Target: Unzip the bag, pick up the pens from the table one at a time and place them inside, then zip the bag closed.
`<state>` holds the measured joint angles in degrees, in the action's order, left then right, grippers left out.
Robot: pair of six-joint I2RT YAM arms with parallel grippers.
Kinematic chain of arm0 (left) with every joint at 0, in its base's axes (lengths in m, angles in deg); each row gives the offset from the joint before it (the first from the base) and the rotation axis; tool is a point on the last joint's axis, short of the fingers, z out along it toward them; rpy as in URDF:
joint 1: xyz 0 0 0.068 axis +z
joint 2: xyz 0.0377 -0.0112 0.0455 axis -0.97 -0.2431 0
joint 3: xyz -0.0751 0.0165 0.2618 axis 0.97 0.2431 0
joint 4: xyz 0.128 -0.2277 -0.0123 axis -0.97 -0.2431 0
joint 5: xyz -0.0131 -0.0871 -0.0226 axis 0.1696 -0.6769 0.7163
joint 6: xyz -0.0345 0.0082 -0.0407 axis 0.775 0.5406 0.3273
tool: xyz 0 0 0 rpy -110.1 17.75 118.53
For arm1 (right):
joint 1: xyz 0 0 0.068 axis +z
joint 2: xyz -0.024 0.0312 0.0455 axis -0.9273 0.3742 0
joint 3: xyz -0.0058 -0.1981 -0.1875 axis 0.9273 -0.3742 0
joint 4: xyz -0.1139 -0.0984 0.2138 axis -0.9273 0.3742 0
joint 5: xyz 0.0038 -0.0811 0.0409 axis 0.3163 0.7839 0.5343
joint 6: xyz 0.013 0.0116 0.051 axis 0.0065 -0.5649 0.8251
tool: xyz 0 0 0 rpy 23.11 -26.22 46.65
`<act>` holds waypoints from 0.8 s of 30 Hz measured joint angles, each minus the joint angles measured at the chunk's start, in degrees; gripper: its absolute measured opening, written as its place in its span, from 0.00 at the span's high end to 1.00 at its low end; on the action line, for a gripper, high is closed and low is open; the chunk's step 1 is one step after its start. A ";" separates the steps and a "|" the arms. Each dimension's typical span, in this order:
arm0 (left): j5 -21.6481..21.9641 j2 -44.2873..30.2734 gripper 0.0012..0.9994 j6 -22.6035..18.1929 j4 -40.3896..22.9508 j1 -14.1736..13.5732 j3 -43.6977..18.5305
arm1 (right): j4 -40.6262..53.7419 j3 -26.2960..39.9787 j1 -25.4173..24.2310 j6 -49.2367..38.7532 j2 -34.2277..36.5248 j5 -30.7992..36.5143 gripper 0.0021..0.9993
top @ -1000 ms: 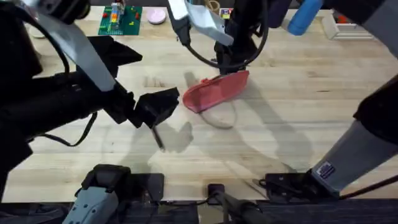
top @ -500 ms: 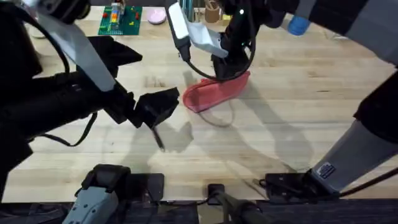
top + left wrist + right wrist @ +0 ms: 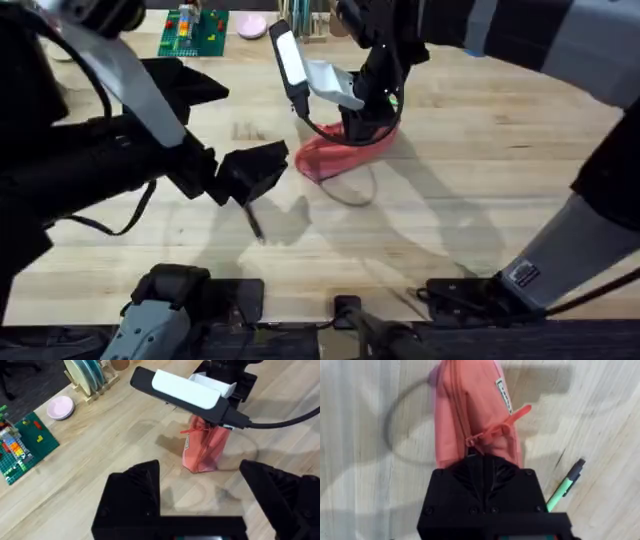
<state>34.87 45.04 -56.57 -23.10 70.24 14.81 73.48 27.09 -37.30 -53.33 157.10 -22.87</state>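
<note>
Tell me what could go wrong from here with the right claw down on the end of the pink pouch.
1. The right claw sits at the zipper end of the pouch, which lies loose on the table. With nothing pinning it, a pull could drag the whole pouch instead of moving the zipper.
2. The green pen lies right beside that claw, so a sideways move might knock it away.
3. The left claw waits open, apart from the pouch, offering no brace.

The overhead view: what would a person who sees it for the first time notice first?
The salmon-pink bag at the middle of the table, with the right hand pressed down on its far end. Next, the left hand, open above bare wood beside the bag. The right wrist view shows a green pen beside the bag.
</note>
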 joint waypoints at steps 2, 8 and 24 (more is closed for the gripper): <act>0.00 0.00 0.01 0.00 0.00 0.00 0.00 | -0.33 -0.28 0.00 0.00 -0.13 -0.04 0.97; 0.00 0.00 0.01 0.00 0.00 0.00 0.00 | -0.40 -0.36 0.00 0.00 -0.13 -0.05 0.97; 0.00 0.00 0.01 0.00 0.00 0.00 0.00 | -0.25 -1.28 -0.04 -0.21 -0.13 0.40 0.01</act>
<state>34.87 45.04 -56.57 -23.10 70.24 14.81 73.23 25.80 -37.35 -53.54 156.97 -22.47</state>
